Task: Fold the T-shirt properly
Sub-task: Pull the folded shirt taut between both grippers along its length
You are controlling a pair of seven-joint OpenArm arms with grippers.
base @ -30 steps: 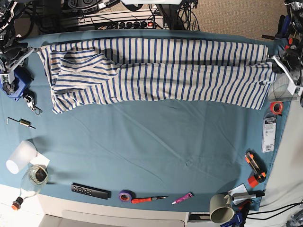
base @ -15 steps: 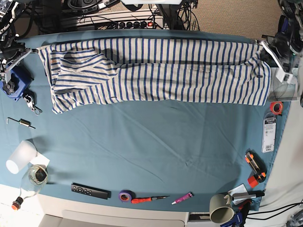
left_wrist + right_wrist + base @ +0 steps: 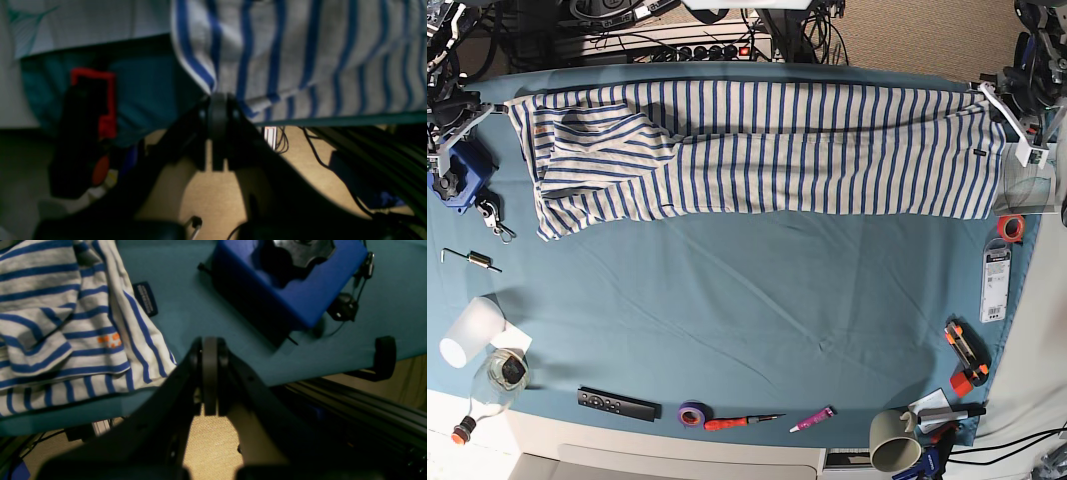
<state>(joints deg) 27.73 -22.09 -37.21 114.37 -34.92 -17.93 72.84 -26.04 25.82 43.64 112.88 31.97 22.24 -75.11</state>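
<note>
The T-shirt (image 3: 767, 150), white with thin blue stripes, lies stretched in a long band along the far edge of the teal table cloth (image 3: 747, 300). My left gripper (image 3: 999, 100) is at the shirt's far right corner. In the left wrist view the gripper (image 3: 218, 98) is shut on that corner, and the T-shirt (image 3: 300, 50) gathers to a point at its tips. My right gripper (image 3: 477, 108) is at the shirt's left end. In the right wrist view it (image 3: 210, 343) is shut on nothing, just right of the T-shirt's hem (image 3: 66, 323).
A blue holder (image 3: 457, 172) sits by the right gripper. A plastic cup (image 3: 469, 330), remote (image 3: 617, 403), purple tape roll (image 3: 691, 413) and mug (image 3: 895, 440) line the near edge. Orange tape (image 3: 1010, 228) and a red-black clamp (image 3: 90, 126) are at the right edge.
My left gripper has moved toward the far edge with the shirt's right corner, and the folded-over right end now lies flatter. The right arm has not moved.
</note>
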